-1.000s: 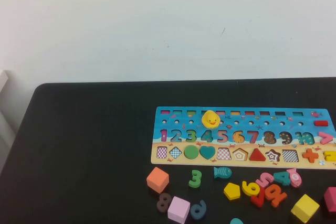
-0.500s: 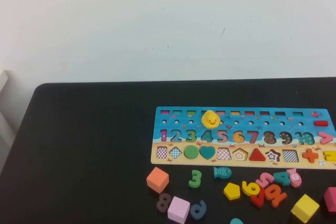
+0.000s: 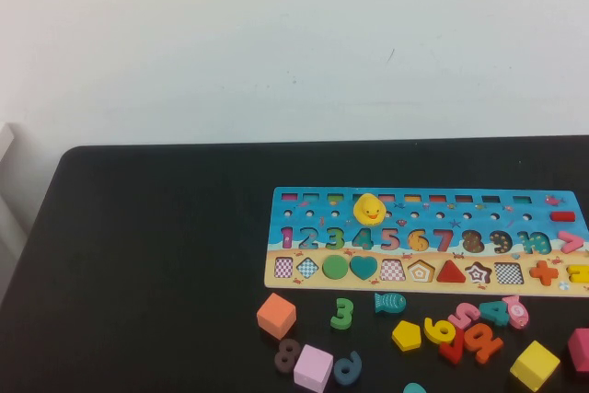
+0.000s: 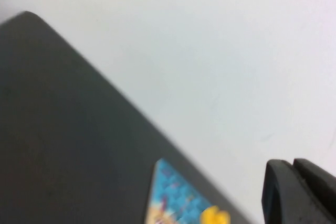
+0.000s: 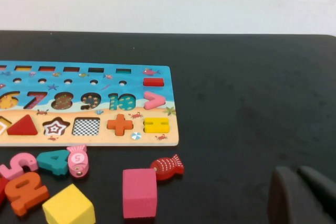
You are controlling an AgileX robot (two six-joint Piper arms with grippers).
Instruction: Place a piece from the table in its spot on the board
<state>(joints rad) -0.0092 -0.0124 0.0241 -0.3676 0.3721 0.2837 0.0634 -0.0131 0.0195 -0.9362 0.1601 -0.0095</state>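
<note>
- The board (image 3: 428,243) lies flat on the black counter (image 3: 147,255); everything below is placed relative to it.
- The piece (image 3: 406,335), a small yellow pentagon, lies loose on the counter just off the board's near long edge, almost straight below its place (image 3: 421,271).
- The place is the pentagon recess in the tan strip, empty, between a checkered square recess and the red triangle (image 3: 450,271); the star recess (image 3: 478,273) sits one further along.
- A yellow 6 (image 3: 439,329) lies just beside the piece, away from the green 3 (image 3: 342,313). A yellow cube (image 3: 535,365) lies farther out.
- Left pincer (image 4: 299,192): raised, well off the board's far corner, closed on nothing.
- Right pincer (image 5: 302,195): over bare counter beyond the board's end with the plus and equals signs, closed on nothing.
- Risks, as I judge them: the pincer could close on the 6 instead, or nudge both pieces. A thin flat piece may slip from the grip. Released unturned, it could rest on the recess rim or land by the star.
</note>
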